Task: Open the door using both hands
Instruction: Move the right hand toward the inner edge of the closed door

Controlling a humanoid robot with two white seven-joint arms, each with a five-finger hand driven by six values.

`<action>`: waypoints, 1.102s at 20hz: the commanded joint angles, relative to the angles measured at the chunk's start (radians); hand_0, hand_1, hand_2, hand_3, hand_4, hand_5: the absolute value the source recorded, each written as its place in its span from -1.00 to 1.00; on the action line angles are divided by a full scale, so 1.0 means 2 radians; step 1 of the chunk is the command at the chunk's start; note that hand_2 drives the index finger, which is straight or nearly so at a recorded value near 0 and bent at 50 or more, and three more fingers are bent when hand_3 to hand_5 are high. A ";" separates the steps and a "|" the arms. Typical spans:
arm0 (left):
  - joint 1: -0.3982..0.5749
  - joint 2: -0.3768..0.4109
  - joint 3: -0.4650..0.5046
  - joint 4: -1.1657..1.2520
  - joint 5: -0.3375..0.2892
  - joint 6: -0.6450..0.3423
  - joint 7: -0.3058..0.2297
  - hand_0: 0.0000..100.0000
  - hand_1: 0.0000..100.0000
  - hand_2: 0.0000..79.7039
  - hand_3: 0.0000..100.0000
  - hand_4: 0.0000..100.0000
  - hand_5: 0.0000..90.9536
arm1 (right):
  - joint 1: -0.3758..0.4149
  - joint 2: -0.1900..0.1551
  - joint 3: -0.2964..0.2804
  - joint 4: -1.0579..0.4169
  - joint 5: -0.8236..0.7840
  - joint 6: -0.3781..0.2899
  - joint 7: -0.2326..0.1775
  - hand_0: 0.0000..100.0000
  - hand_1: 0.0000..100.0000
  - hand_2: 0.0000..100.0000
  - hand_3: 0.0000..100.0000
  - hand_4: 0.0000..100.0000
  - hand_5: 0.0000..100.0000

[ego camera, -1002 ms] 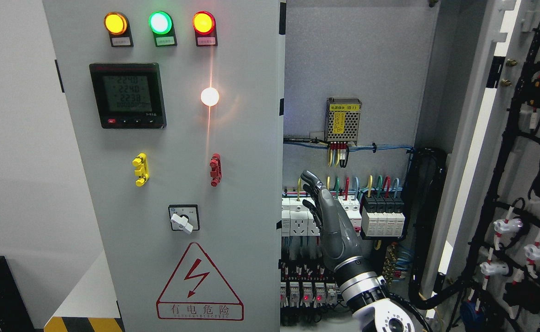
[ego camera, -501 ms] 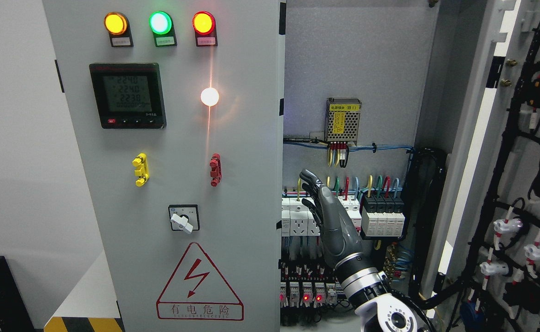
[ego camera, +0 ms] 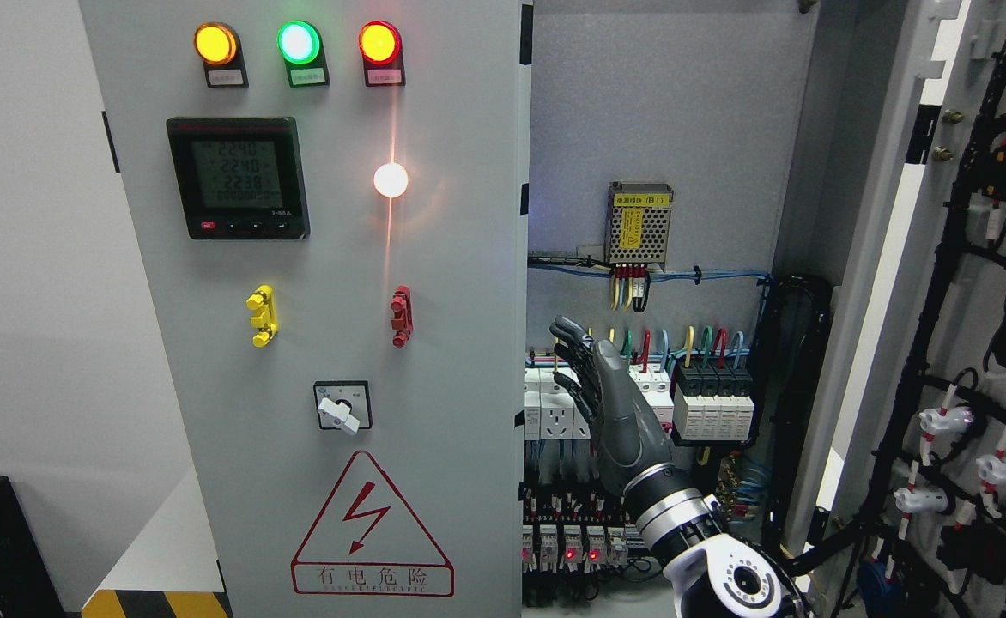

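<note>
- Reaching into the cabinet, the right hand point(ego camera: 603, 399) held nothing, fingers relaxed, before the breakers point(ego camera: 714, 402).
- The left door point(ego camera: 314, 343) stood beside it; the right door point(ego camera: 966, 343) hung wide open.

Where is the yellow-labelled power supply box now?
In the head view, the power supply box is mounted on the cabinet's back wall, right of centre, above the robot hand.

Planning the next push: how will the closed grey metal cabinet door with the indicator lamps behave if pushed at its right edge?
The grey metal door probably swings stiffly as one rigid panel. Its mounted black meter and lamps likely add weight, so it should feel heavy.
</note>
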 commanded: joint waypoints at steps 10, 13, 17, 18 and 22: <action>0.000 0.000 0.000 0.000 0.000 0.000 0.000 -1.00 -1.00 -1.00 -1.00 -1.00 -1.00 | -0.022 -0.010 0.000 0.024 -0.015 0.014 0.036 -1.00 -1.00 -1.00 -1.00 -1.00 -1.00; 0.000 0.000 0.000 0.000 0.000 0.000 0.000 -1.00 -1.00 -1.00 -1.00 -1.00 -1.00 | -0.024 -0.010 -0.001 0.027 -0.015 0.020 0.039 -1.00 -1.00 -1.00 -1.00 -1.00 -1.00; 0.000 0.000 0.000 0.000 0.000 0.000 0.000 -1.00 -1.00 -1.00 -1.00 -1.00 -1.00 | -0.025 -0.010 -0.001 0.027 -0.017 0.024 0.042 -1.00 -1.00 -1.00 -1.00 -1.00 -1.00; 0.000 0.001 0.000 0.000 0.000 0.000 0.000 -1.00 -1.00 -1.00 -1.00 -1.00 -1.00 | -0.025 -0.010 -0.001 0.027 -0.022 0.028 0.042 -1.00 -1.00 -1.00 -1.00 -1.00 -1.00; 0.000 0.000 0.000 0.000 0.000 0.000 0.000 -1.00 -1.00 -1.00 -1.00 -1.00 -1.00 | -0.028 -0.010 -0.003 0.028 -0.036 0.038 0.072 -1.00 -1.00 -1.00 -1.00 -1.00 -1.00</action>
